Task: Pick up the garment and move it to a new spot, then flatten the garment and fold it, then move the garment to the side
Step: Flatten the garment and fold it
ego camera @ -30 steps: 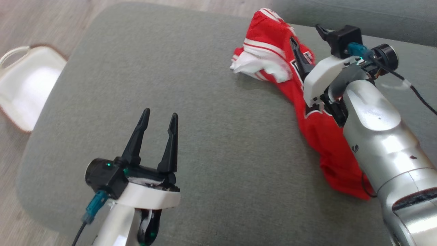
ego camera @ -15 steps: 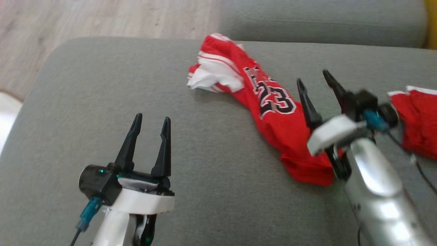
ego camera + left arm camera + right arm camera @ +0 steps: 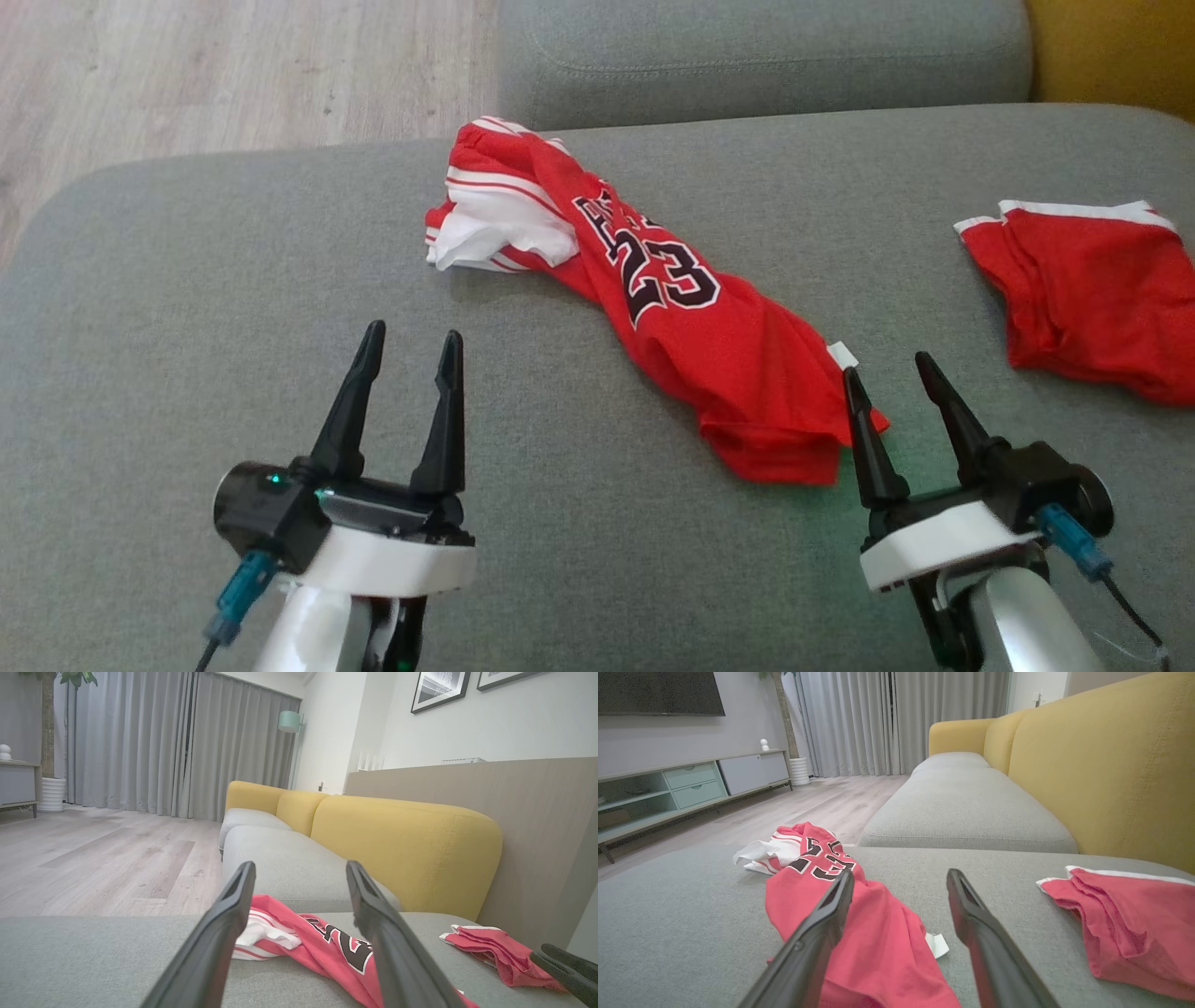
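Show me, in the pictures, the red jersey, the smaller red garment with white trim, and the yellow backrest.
red jersey point(image 3: 665, 276), head view, on its number 23.
smaller red garment point(image 3: 1083, 289), head view, middle of the red cloth.
yellow backrest point(image 3: 1111, 765), right wrist view, on its front face.

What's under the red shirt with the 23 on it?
The grey sofa cushion lies under the red shirt. A small white tag peeks out beside it. Anything beneath its folds is hidden.

Bare grey cushion point(image 3: 187, 280) lies left of the jersey point(image 3: 691, 345), shorts point(image 3: 1083, 299) block its right.
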